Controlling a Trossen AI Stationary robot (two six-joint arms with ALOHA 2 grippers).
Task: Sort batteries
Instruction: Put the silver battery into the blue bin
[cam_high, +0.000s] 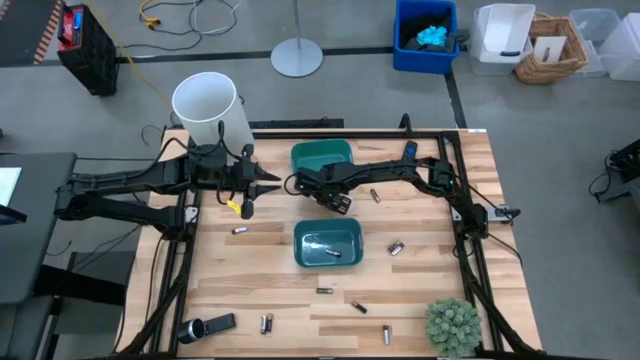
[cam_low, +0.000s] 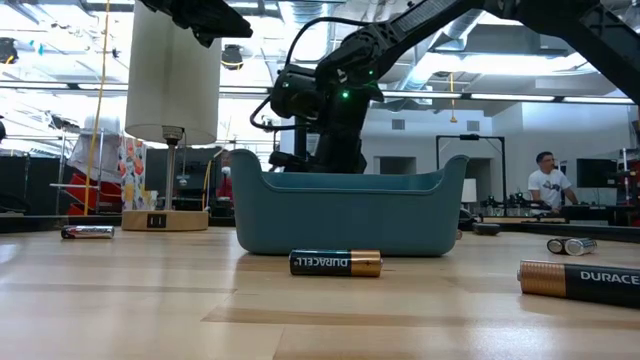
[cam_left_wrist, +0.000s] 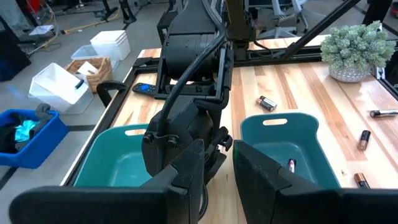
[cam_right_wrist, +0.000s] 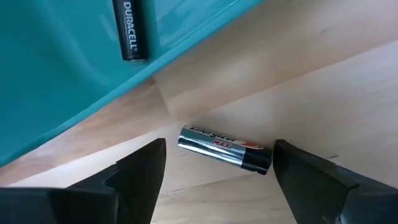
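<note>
My right gripper (cam_right_wrist: 219, 165) is open and points down between the two teal bins, close to the table; it also shows in the high view (cam_high: 338, 203). Its fingers stand on either side of a silvery battery (cam_right_wrist: 225, 147) without touching it. The battery lies on its side on the wood beside the near bin's wall (cam_right_wrist: 93, 81). A black battery (cam_right_wrist: 132, 28) lies in that bin (cam_high: 328, 243). The far bin (cam_high: 321, 155) stands behind. My left gripper (cam_high: 268, 181) hovers partly open and empty left of the bins. More batteries lie loose on the table, such as one at the left (cam_high: 239, 230) and one at the right (cam_high: 396, 248).
A black remote-like device (cam_high: 220, 322) and a flashlight-like cylinder (cam_high: 190, 330) lie at the near left. A potted plant (cam_high: 452, 325) stands at the near right. Loose batteries (cam_low: 336, 263) lie on the near side of the near bin. A white lamp (cam_high: 205, 100) stands at the table's far left corner.
</note>
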